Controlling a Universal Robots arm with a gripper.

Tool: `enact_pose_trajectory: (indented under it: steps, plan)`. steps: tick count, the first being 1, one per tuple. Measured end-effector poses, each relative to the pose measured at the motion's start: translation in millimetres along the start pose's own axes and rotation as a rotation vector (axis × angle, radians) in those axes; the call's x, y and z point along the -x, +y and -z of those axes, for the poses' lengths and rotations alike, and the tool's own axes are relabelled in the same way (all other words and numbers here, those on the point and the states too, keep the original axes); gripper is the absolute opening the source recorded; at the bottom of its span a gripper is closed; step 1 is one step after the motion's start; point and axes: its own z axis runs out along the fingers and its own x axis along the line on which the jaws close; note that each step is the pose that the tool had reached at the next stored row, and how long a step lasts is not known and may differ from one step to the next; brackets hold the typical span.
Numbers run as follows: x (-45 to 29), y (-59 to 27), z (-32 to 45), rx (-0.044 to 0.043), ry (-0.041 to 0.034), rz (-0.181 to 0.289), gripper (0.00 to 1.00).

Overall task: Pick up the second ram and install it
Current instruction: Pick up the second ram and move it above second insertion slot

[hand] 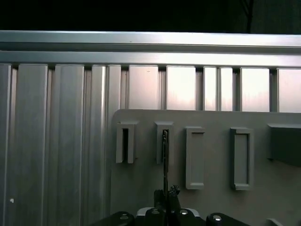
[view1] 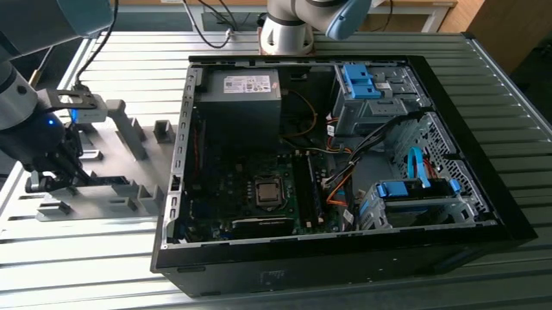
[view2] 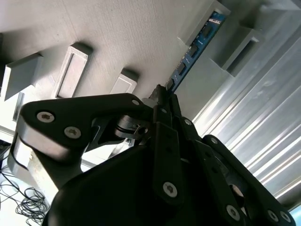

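Gripper [view2: 163, 94]: clenching on the near end of the ram [view2: 195, 47], just above the tray [view1: 108, 208].
Ram: standing on edge, apparently sitting in a tray slot [hand: 165, 141].
Handling, as judged: keeping the pinch square, the pull running straight out of the slot, no twisting.
Case [view1: 345, 258]: lying open beside the tray.
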Motion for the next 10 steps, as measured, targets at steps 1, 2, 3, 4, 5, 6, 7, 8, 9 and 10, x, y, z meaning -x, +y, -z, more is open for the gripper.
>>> enact_pose_trajectory:
  steps: [1,2,3,4,5,6,7,8,9,10]
  plan:
    - [0.0,0.0,1.7,-0.0001,0.0000,0.000,0.14]
    - [0.1,0.0,3.8,-0.0001,-0.0001,0.000,0.14]
    - [0.1,0.0,5.8,-0.0001,-0.0001,0.000,0.14]
    - [0.2,0.0,7.8,-0.0001,0.0000,0.000,0.14]
    - [0.2,0.0,9.8,0.0000,0.0000,0.000,0.14]
    - [0.3,0.0,11.7,0.0000,0.0000,0.000,0.14]
    - [0.3,0.0,13.6,-0.0001,-0.0001,0.000,0.14]
    - [0.3,0.0,15.5,-0.0001,0.0000,0.000,0.14]
    - [0.4,0.0,17.2,-0.0001,-0.0001,0.000,0.14]
    - [0.4,0.0,18.9,0.0000,-0.0001,0.000,0.14]
